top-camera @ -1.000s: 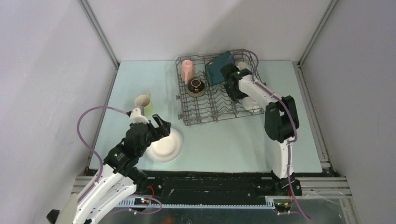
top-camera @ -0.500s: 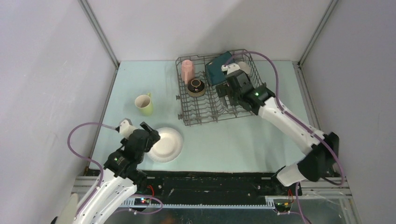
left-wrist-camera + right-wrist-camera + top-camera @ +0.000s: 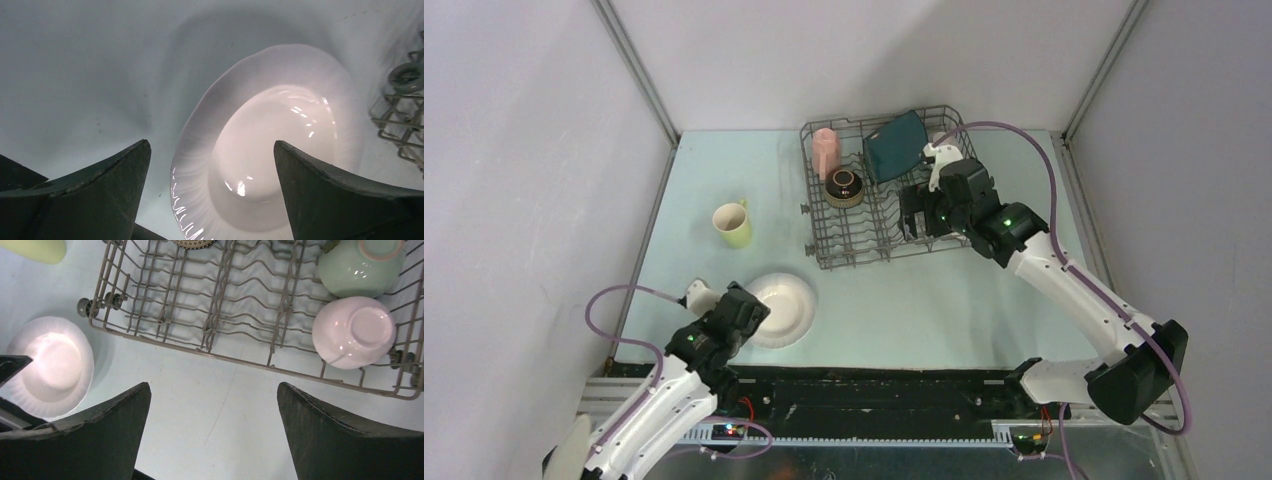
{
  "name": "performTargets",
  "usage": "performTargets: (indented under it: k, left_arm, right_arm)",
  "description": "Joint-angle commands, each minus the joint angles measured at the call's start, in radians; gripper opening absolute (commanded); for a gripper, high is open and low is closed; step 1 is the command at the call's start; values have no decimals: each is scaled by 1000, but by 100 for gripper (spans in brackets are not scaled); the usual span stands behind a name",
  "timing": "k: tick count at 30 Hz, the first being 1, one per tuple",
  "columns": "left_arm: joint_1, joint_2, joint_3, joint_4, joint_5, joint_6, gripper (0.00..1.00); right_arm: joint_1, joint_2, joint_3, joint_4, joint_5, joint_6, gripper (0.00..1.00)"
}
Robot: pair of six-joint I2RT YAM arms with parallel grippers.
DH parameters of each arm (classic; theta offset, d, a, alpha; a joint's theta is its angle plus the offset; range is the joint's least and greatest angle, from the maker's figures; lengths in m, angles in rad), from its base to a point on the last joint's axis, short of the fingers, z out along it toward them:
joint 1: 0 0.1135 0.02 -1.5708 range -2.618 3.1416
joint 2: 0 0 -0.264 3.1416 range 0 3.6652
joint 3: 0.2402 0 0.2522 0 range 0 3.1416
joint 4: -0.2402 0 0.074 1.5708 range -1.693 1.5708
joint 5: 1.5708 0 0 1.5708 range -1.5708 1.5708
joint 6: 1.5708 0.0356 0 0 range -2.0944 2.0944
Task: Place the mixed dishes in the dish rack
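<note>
The dish rack (image 3: 864, 258) stands at the back middle of the table. In it are a pink mug (image 3: 826, 150), a brown bowl (image 3: 844, 185) and a dark teal plate (image 3: 894, 145). A pale pink bowl (image 3: 354, 332) and a pale green bowl (image 3: 360, 265) sit upside down in its right end. The round white plate (image 3: 784, 312) lies flat on the table at the near left. My left gripper (image 3: 211, 143) hovers open at the plate's (image 3: 270, 145) near-left rim, gripping nothing. My right gripper (image 3: 919, 218) hangs open and empty above the rack's front right part. The yellow-green mug (image 3: 733, 224) stands on the table left of the rack.
The rack's front rim (image 3: 225, 355) and its corner wheel (image 3: 82, 306) lie between the two grippers. Grey walls with metal rails close the table in on the left, the back and the right. The arms' bases stand along the near edge.
My left gripper has drawn back toward the near edge, from over the plate to its near-left rim. My right gripper has risen higher above the rack's right part.
</note>
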Motion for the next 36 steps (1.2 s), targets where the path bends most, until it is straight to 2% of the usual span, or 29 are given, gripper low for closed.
performTargets:
  k: [1,5,9,12,13,14,15,17,19,24,28,31,36]
  left_arm:
    - [12,20,-55,117,66,-60,100]
    - [16,44,-100,202,111,-83,91]
    - [20,25,-183,306,170,-156,77]
    - [22,-13,-229,348,183,-179,60]
    - [22,-35,-228,328,168,-187,47]
    - [22,-49,-219,283,145,-190,40]
    - [22,-76,-210,256,122,-197,25]
    - [22,-125,-175,176,74,-216,10]
    - [22,-184,-161,125,36,-211,2]
    - [22,-311,-56,18,-37,-128,0]
    - [22,-335,77,-103,-107,-89,0]
    - [22,-344,176,-110,-119,-8,0]
    - [22,-367,266,-18,-60,166,0]
  right_arm:
    - [-23,-45,-25,42,-75,24,99]
    - [-36,-72,-47,56,-106,26,98]
    - [-49,-101,-63,55,-140,26,98]
    - [-58,-120,-72,55,-152,27,97]
    - [-63,-130,-76,57,-160,27,97]
    - [-67,-135,-78,56,-165,28,97]
    - [-70,-142,-81,58,-172,27,97]
    - [-72,-149,-91,64,-184,24,98]
    - [-75,-149,-101,67,-198,25,98]
    - [-78,-147,-124,91,-273,38,97]
    - [-78,-147,-127,113,-371,60,98]
    - [-78,-146,-127,137,-455,90,97]
    - [-68,-132,-141,206,-580,148,96]
